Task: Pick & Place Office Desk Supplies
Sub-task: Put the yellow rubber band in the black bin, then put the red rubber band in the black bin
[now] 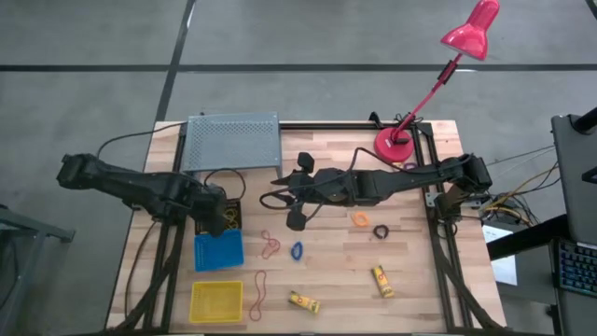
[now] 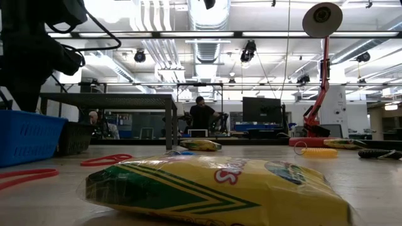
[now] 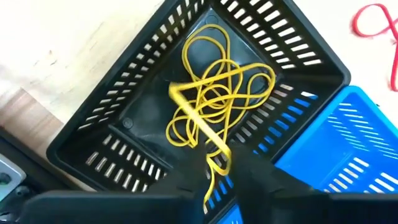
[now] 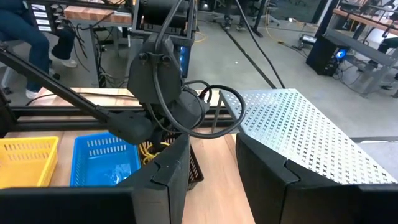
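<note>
My left gripper [image 1: 224, 217] points down into the black bin [image 3: 118, 118], which holds a tangle of yellow rubber bands [image 3: 214, 93]. Its fingers stand slightly apart [image 3: 214, 186], with a strand of one band between them. My right gripper [image 1: 280, 198] hangs open and level above the table's middle, with nothing between its fingers [image 4: 211, 186]. Loose on the table lie red bands [image 1: 270, 245], a blue ring [image 1: 297, 250], an orange band [image 1: 360, 219], a black ring [image 1: 381, 231] and two yellow packs [image 1: 303, 301], [image 1: 382, 280]. My left gripper comes from above, and a loop of one yellow band [image 3: 217, 163] runs up from the pile in the black bin into the narrow gap between its fingertips. The rest of that band lies in the bin. Whether the fingers still touch the strand I cannot tell.
A blue bin [image 1: 217, 250] and a yellow bin [image 1: 215, 301] stand in a row nearer than the black one. A grey perforated stand [image 1: 233, 140] fills the far left, a pink desk lamp [image 1: 396, 145] the far right. One yellow pack [image 2: 213, 188] lies close before the low camera.
</note>
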Tool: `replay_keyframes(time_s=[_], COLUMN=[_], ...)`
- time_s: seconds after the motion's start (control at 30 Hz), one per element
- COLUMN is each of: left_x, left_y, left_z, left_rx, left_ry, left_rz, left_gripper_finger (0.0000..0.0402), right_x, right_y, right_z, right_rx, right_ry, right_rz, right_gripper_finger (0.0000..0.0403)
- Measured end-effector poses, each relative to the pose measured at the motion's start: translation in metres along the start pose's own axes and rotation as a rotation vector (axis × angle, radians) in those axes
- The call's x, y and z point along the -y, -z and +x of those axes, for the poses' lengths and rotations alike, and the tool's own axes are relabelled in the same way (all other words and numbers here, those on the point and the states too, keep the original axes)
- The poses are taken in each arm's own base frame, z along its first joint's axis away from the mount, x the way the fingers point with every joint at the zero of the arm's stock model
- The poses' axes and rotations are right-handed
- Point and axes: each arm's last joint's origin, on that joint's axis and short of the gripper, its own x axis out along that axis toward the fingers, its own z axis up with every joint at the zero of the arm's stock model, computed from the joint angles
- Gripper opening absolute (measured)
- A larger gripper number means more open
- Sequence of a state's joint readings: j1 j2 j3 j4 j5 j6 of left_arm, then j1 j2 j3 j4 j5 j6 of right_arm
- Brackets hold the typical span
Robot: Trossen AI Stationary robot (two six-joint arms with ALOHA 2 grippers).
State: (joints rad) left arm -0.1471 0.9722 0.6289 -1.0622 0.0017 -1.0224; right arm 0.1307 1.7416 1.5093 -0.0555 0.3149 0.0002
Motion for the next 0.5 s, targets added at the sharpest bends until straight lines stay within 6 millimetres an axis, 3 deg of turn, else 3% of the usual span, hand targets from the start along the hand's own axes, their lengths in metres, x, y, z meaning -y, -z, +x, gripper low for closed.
replay_keyframes(time_s=[0.37,0.5], left_x=[0.0003,0.0038], left_y=[0.0001,-0.0001], left_z=[0.0,-0.0002], left_rx=[-0.006,-0.038], left_ry=[0.006,0.062], left_rz=[-0.026,-0.029], left_gripper_finger=[0.0201,0.0228], right_x=[0.0,0.0], right_y=[0.0001,0.0001], right_z=[0.0001,0.0001], right_rx=[0.0,0.0], right_ry=[0.0,0.0], right_rz=[0.0,0.0], right_gripper_finger=[0.0125,0.0125])
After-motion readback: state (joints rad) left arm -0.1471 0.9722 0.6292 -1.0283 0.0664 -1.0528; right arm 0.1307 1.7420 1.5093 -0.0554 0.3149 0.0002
